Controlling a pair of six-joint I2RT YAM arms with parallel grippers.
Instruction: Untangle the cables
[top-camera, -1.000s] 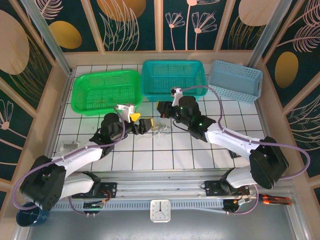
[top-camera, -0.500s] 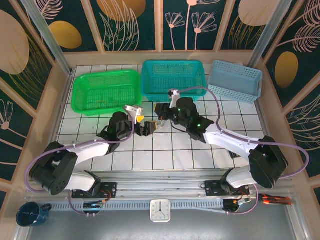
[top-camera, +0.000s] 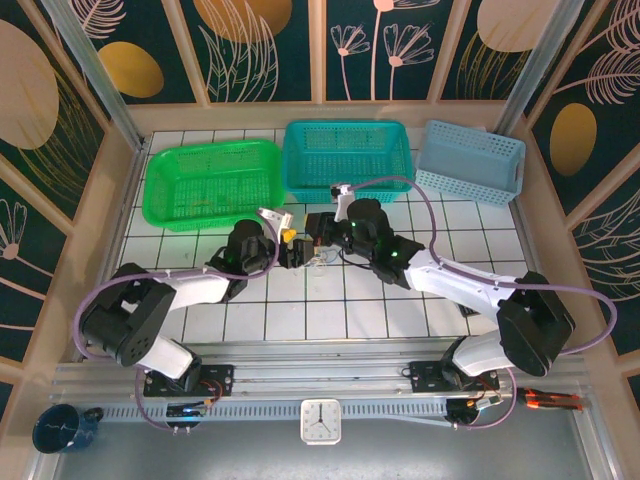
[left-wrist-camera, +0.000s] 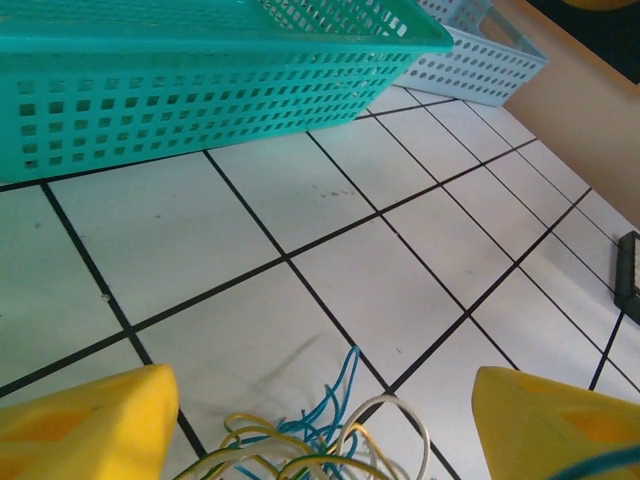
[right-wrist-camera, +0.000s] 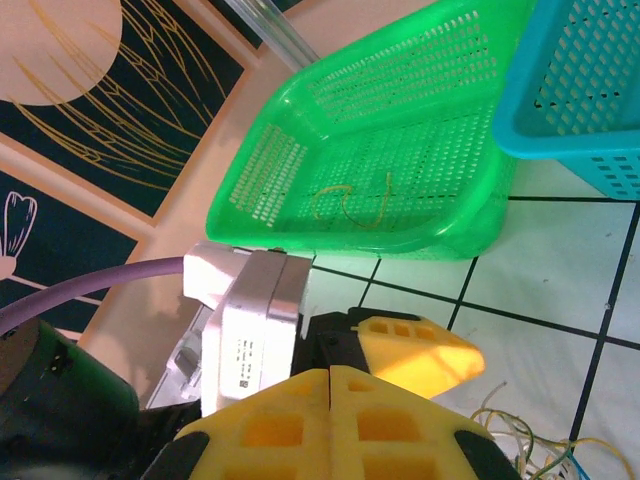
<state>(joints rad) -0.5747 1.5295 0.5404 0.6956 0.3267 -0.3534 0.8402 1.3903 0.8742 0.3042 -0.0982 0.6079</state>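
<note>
The cables (top-camera: 319, 257) lie in a small tangle of white, yellow and light blue wires on the white tiled table, in front of the teal basket. My left gripper (top-camera: 300, 248) is at the pile. Its yellow fingers (left-wrist-camera: 90, 425) stand apart, with the cables (left-wrist-camera: 320, 445) lying between them on the tiles. My right gripper (top-camera: 312, 232) hovers just behind the pile, and its two yellow fingers (right-wrist-camera: 300, 420) are pressed together with nothing visible between them. The left gripper's finger (right-wrist-camera: 415, 350) sits just past them, with cable loops (right-wrist-camera: 525, 440) at the lower right.
Three baskets line the back: a green basket (top-camera: 160, 195) holding a loose yellow wire (right-wrist-camera: 350, 205), a teal basket (top-camera: 347, 185) and a light blue basket (top-camera: 470, 185). A small black object (left-wrist-camera: 628, 275) lies on the tiles to the right. Wooden walls enclose the table.
My left arm has reached right to the cable pile and its jaws have narrowed somewhat. The right gripper has shifted slightly left over the pile and stayed shut.
</note>
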